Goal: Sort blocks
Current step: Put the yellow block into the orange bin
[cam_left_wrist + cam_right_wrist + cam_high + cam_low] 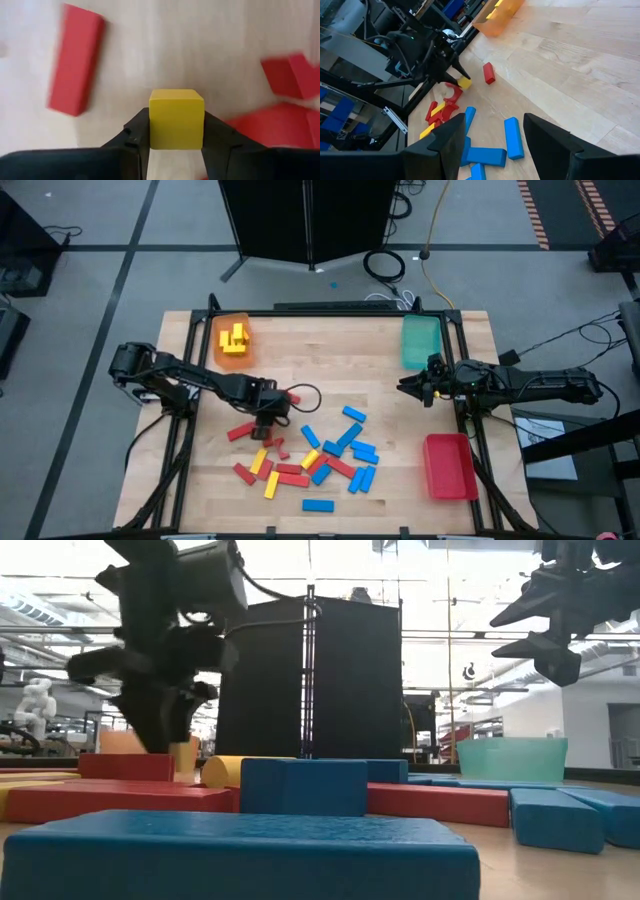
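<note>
Red, yellow and blue blocks (310, 460) lie scattered on the wooden table's near middle. At the pile's left side my left gripper (265, 418) points steeply down, shut on one yellow block (176, 117), which also shows in the right wrist view (464, 83). Several red blocks lie flat on the table just beside it. My right gripper (412, 387) hangs open and holds nothing, above the table's right side next to the teal tray (420, 340). Its fingers stand wide apart in its own wrist view (495, 145). My left gripper pinches the yellow block between its two fingers, one on each of two opposite sides (154, 127). The fingers (135, 132) come from above, pointing down. One square end of the block faces away from the gripper. Whether the block touches the table, I cannot tell.
An orange tray (233, 340) with yellow blocks in it stands at the far left, and a red tray (448, 467) at the near right. A dark cable loop (305, 395) lies by the left gripper. Bare wood stretches across the table's far middle (330, 350).
</note>
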Controlling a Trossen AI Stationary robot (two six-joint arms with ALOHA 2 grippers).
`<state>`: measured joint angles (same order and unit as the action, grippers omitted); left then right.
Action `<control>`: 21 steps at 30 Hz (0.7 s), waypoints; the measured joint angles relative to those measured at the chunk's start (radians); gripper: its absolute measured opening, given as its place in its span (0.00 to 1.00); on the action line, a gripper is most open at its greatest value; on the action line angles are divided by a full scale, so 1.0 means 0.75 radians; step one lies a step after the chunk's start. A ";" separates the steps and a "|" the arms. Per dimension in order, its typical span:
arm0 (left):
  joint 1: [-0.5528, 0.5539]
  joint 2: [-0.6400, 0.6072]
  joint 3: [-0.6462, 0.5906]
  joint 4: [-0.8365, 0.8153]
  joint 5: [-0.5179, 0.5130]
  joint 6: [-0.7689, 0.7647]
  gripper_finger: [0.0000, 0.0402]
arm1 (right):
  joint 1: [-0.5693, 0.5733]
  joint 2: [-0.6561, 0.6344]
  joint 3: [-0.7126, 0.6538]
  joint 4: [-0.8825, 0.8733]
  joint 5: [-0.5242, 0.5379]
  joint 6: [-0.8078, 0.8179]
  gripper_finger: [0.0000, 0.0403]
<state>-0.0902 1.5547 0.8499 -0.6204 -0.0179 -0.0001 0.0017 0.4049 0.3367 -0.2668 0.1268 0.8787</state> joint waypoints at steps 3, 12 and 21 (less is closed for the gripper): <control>0.021 -0.017 0.062 -0.025 -0.072 -0.130 0.29 | 0.000 0.000 0.001 0.000 0.000 0.000 0.48; 0.231 -0.224 0.184 -0.229 -0.384 -0.485 0.29 | 0.000 0.000 0.000 0.000 0.007 -0.010 0.48; 0.595 -0.510 0.186 -0.358 -0.529 -0.587 0.29 | 0.000 0.000 0.001 0.001 0.007 -0.036 0.48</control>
<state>0.3562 1.1719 0.9894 -0.8890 -0.4149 -0.4404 0.0017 0.4049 0.3370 -0.2661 0.1318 0.8520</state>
